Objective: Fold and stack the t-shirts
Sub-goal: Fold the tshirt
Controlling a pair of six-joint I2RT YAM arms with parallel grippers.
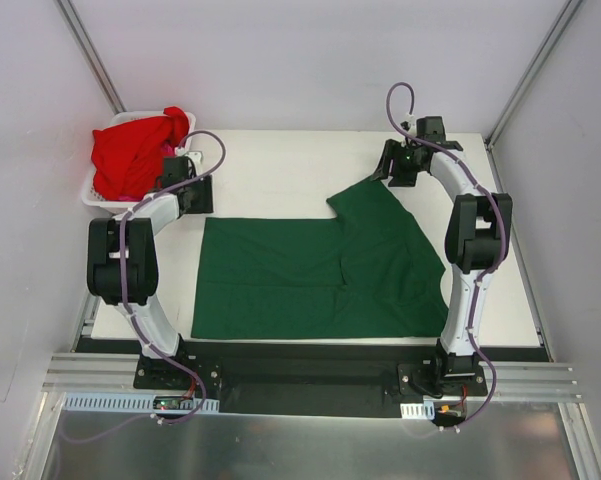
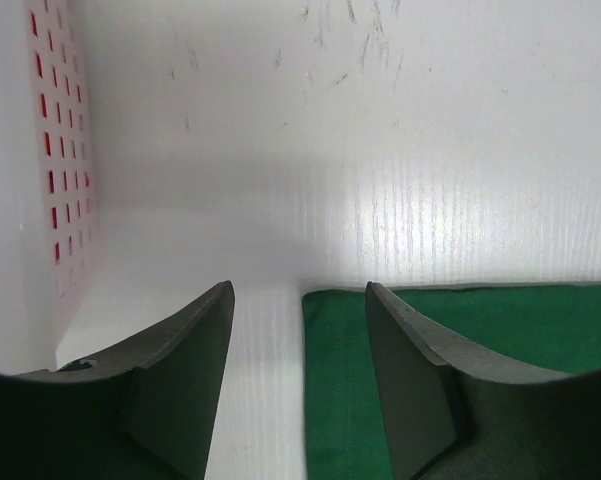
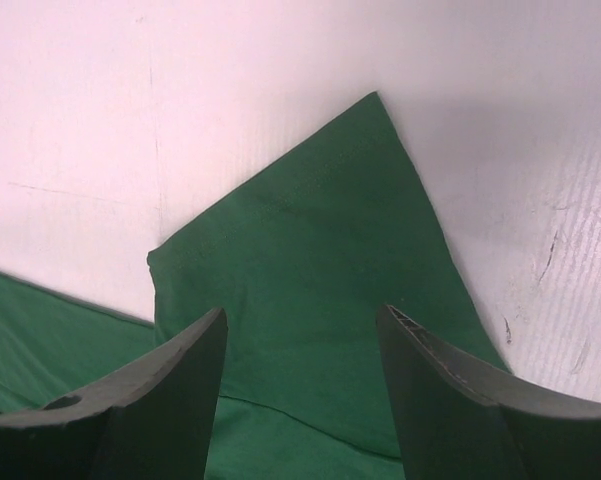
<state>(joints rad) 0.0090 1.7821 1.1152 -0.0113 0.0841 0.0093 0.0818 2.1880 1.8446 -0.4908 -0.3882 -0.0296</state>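
Note:
A dark green t-shirt [image 1: 320, 275] lies spread flat on the white table [image 1: 280, 170], with one sleeve [image 1: 365, 200] pointing to the far side. My left gripper [image 1: 198, 205] hovers at its far left corner, jaws open. In the left wrist view the shirt's edge [image 2: 340, 390] runs between the fingers of that gripper [image 2: 300, 300], and nothing is gripped. My right gripper [image 1: 385, 172] stands open over the sleeve tip. The sleeve [image 3: 310, 250] lies below that gripper [image 3: 302, 320] in its wrist view. Red t-shirts [image 1: 135, 155] are heaped in the basket.
The white slotted basket [image 1: 92, 192] stands at the table's far left corner, close beside my left arm. Its wall [image 2: 60, 150] fills the left side of the left wrist view. Grey enclosure walls surround the table.

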